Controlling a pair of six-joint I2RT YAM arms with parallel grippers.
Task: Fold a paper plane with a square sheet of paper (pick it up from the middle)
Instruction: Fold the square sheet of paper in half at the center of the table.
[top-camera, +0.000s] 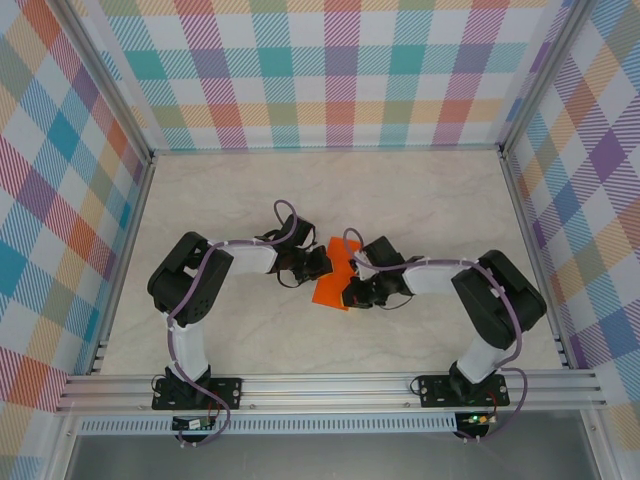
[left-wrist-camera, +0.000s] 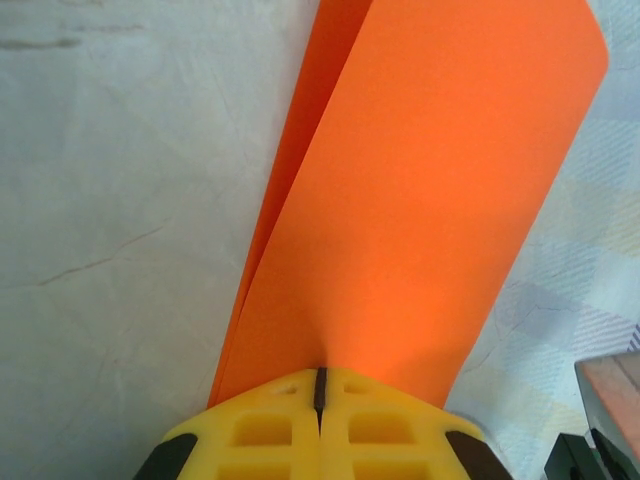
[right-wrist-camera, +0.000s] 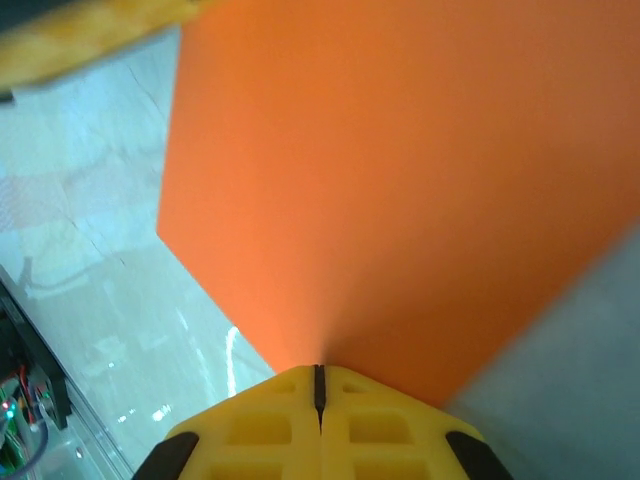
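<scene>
While their jaws meet, both end effectors press on the square sheet.

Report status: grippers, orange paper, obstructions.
Left gripper shut, pressing on thin orange paper sheet, two layers showing. Right gripper shut, pressing on same sheet, opposite side. No obstruction seen.

Pale marbled table, plaid walls
</scene>
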